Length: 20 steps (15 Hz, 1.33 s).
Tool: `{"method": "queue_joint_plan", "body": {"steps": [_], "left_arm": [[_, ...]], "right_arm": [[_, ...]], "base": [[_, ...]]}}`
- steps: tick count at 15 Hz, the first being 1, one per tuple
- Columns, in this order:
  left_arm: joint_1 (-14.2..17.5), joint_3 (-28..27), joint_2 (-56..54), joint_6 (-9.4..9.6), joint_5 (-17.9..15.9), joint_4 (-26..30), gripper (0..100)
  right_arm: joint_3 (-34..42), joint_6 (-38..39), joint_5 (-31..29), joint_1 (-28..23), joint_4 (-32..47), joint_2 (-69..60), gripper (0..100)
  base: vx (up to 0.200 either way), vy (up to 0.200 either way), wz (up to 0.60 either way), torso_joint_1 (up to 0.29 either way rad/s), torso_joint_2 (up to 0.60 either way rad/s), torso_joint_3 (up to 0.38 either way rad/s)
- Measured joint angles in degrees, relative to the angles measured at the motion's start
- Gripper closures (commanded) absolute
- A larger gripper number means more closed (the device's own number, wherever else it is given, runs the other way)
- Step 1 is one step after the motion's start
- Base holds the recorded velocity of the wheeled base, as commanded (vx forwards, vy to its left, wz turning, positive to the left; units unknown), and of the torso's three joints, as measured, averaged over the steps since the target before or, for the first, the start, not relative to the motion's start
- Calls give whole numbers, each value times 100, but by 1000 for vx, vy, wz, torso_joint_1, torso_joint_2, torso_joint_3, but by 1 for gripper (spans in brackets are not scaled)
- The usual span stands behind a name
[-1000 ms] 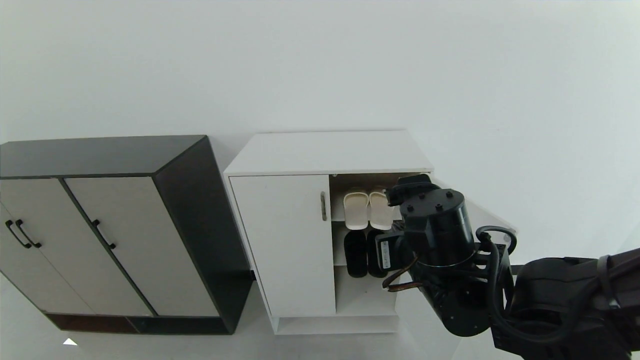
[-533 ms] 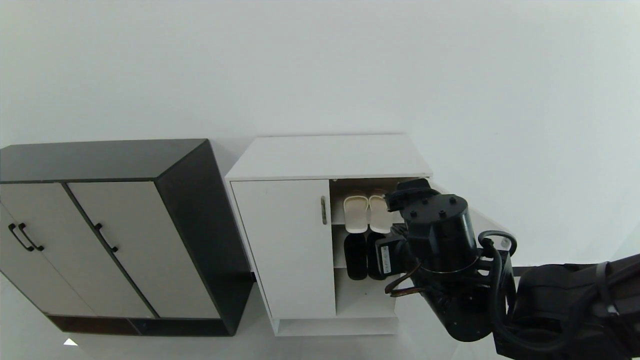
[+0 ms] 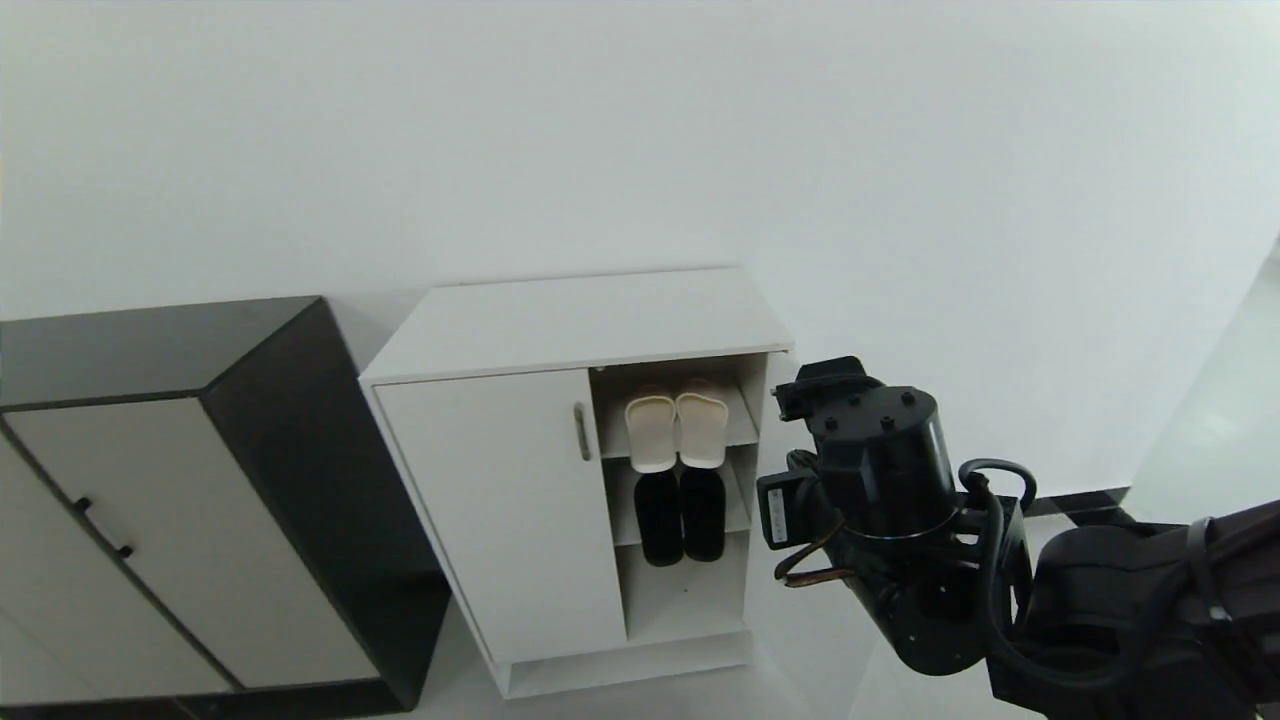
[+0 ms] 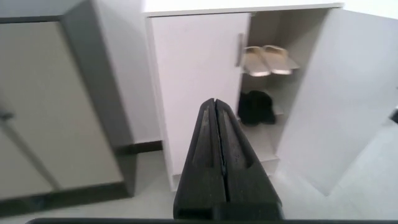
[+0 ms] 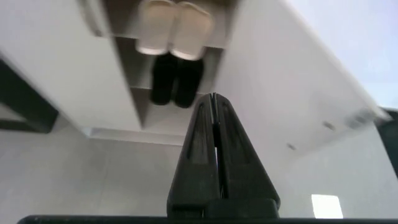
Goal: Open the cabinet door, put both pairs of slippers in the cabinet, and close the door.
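Observation:
The white cabinet (image 3: pixel 580 320) stands with its left door (image 3: pixel 500 510) shut and its right side exposed. A pair of white slippers (image 3: pixel 677 430) lies on the upper shelf, and a pair of black slippers (image 3: pixel 680 515) on the shelf below. My right arm (image 3: pixel 880 490) hangs just right of the opening. In the right wrist view the right gripper (image 5: pixel 214 98) is shut on nothing, below the slippers (image 5: pixel 175 28) and beside the swung-out right door (image 5: pixel 292 93). The left gripper (image 4: pixel 215 102) is shut and empty, well back from the cabinet front (image 4: pixel 193 81), facing the shut left door.
A dark cabinet with pale doors (image 3: pixel 200 480) stands close against the white one's left side. A plain white wall rises behind both. Pale floor (image 3: pixel 800 690) lies in front of and to the right of the white cabinet.
The whole head picture has shifted left, so the camera has moved. My right arm no longer overlaps the open compartment and now stands to its right.

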<state>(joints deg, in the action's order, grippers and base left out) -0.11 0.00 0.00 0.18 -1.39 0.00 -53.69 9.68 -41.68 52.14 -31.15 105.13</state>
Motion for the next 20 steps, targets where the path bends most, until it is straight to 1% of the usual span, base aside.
{"method": "queue_joint_plan", "body": {"steps": [1, 4, 6, 8, 10, 14, 16, 19, 20], "left_arm": [[4, 0, 0, 0, -2, 0, 100], [0, 0, 0, 0, -2, 5, 100], [4, 0, 0, 0, 0, 0, 100], [4, 0, 0, 0, 0, 0, 100], [4, 0, 0, -2, -2, 0, 100], [1, 0, 0, 0, -2, 0, 100], [4, 0, 0, 0, 0, 0, 100], [4, 0, 0, 0, -2, 0, 100], [4, 0, 0, -2, 0, 0, 100]], "right_arm": [[-2, -9, -2, -24, -5, 0, 100], [-4, -119, 40, -261, -60, -54, 100], [-55, -139, 354, -405, -244, -91, 100], [-157, -126, 701, -623, -202, -138, 100], [-336, -99, 756, -796, -88, -152, 100], [-736, 24, 989, -1072, 105, -105, 100], [-976, 35, 1013, -1235, 99, -1, 100], [-1514, 35, 1034, -1653, 107, 308, 100], [-1660, 41, 1070, -1760, 238, 429, 100]], "base": [[0, 0, -600, 7, -2, 7], [0, 0, 0, 0, 0, 0], [0, 0, 0, 0, 0, 0], [0, 0, 0, 0, 0, 0], [0, 0, 0, 0, 0, 0], [-200, 0, 0, 2, 7, -2], [0, 0, 0, 0, 0, 0], [0, 0, 0, 0, 0, 0], [0, 0, 0, 0, 0, 0]]}}
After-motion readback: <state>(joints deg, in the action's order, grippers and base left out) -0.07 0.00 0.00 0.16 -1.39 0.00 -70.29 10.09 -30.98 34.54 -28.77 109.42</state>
